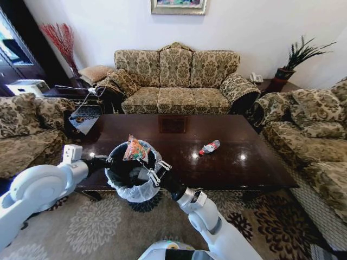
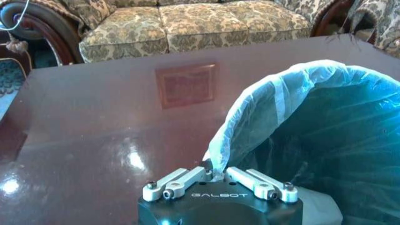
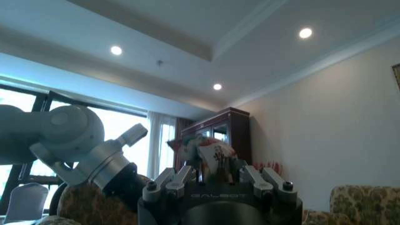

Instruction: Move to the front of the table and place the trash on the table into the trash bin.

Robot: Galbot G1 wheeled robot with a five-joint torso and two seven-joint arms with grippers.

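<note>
Nearest the robot, the right gripper [image 1: 145,162] reaches up over the trash bin [image 1: 132,190], its jaws opening to let go of a colourful wrapper [image 1: 135,149] that sticks up from between them above the bin's open mouth. In the right wrist view the wrapper [image 3: 209,157] is coming loose between the opening fingers [image 3: 174,180], pointing toward the ceiling. The left gripper [image 2: 216,174] is at the bin's left side, jaws closed on the edge of the translucent bag [image 2: 275,98] folded over the rim. The bin is held up by the left gripper over the near edge of the dark tabletop [image 1: 238,168]. Farther out on the tabletop, right of centre and well apart from both grippers, lies a clear plastic bottle [image 1: 209,147] with a red label. Beyond the table stands a patterned sofa [image 1: 176,81].
</note>
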